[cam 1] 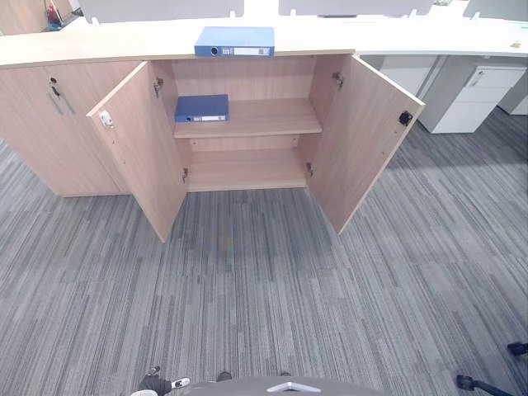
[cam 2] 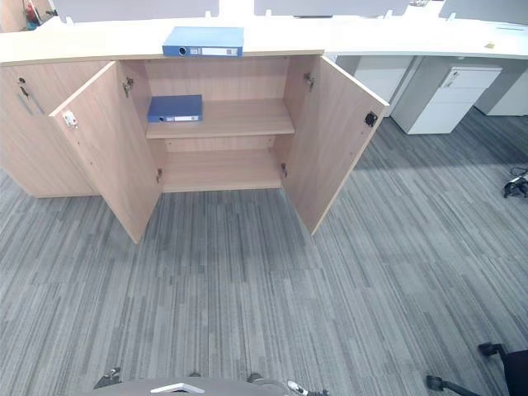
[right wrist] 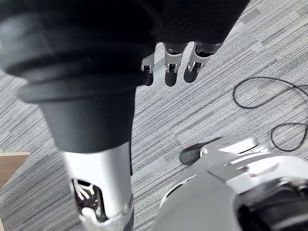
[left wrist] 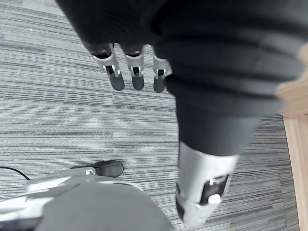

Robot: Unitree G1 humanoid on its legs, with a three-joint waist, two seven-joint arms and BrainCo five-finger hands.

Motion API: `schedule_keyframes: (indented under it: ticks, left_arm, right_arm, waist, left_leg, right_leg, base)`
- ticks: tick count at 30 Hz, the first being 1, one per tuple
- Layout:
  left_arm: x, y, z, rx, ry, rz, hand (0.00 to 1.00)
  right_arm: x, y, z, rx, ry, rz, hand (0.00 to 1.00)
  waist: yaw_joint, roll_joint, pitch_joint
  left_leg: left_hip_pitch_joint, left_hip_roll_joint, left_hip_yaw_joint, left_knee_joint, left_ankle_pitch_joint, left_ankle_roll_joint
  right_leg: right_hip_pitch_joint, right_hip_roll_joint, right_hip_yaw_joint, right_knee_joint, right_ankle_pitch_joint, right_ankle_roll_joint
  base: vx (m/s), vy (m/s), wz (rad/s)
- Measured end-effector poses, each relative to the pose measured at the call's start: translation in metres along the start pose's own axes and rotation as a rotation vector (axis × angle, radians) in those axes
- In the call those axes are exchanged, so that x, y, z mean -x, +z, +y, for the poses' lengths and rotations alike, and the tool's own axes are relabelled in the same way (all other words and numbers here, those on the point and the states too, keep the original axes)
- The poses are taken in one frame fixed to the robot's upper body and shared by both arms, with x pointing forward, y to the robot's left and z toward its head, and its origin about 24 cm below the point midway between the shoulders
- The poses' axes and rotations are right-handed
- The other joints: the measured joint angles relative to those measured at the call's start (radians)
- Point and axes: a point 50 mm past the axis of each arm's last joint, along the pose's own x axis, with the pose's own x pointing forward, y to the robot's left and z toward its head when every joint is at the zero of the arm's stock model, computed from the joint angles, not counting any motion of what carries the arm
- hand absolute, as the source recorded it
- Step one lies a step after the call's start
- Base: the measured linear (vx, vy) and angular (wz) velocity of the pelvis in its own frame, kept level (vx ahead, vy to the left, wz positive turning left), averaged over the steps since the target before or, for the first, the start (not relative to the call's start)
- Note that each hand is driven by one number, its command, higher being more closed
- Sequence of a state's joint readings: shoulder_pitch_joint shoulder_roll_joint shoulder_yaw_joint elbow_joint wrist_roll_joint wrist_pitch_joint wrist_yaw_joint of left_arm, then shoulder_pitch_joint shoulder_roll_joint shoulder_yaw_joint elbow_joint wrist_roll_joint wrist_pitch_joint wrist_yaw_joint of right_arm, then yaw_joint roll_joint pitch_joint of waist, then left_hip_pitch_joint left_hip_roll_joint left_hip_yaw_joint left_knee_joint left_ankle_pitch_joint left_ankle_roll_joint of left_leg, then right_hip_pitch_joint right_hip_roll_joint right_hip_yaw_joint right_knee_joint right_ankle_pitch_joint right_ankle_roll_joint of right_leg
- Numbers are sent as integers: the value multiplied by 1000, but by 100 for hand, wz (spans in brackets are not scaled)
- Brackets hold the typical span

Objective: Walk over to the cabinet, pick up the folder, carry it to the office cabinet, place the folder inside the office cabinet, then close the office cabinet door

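Note:
A wooden office cabinet stands ahead with both doors swung wide, the left door and the right door. One blue folder lies flat on the light countertop above it. A second, darker blue folder lies on the left of the upper shelf inside. My left hand hangs by my side over the carpet, fingers relaxed and holding nothing. My right hand hangs the same way on the other side, also holding nothing. Both are far from the cabinet.
Grey striped carpet stretches between me and the cabinet. A closed cabinet section adjoins on the left. A white drawer unit stands under the desk at the right. A dark chair base sits at the lower right.

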State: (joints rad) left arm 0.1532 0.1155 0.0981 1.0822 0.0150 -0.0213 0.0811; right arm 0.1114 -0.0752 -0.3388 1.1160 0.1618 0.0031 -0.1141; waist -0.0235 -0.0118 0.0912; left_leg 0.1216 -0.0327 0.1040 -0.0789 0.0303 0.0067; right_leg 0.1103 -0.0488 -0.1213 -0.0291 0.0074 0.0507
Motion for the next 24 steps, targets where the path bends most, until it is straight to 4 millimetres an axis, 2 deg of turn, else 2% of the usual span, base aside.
schedule_keyframes:
  ticks: [8, 18, 24]
  left_arm:
    - [0, -1, -1, -18, -2, 4, 0]
    - [0, 0, -1, -20, -1, 4, 0]
    - [-1, 3, 0, -33, 0, -5, 0]
  right_arm:
    - [0, 3, 3, 10, 7, -12, 0]
    - [-1, 7, 6, 14, 14, -23, 0]
    - [-1, 9, 8, 31, 21, -26, 0]
  waist:
    - [-2, 5, 7]
    - [-3, -7, 17]
    - [-2, -6, 23]
  left_leg:
    - [17, 2, 4, -8, 1, -1]
    - [2, 1, 9, -8, -5, -2]
    - [0, 2, 22, -8, -7, -1]
  right_leg:
    - [13, 1, -2, -1, -4, 5]
    - [12, -4, -27, -28, 3, 17]
    - [9, -1, -19, -36, 18, 5]
  base:
    - [-48, -15, -1]
    - [-40, -9, -1]
    - [55, -11, -6]
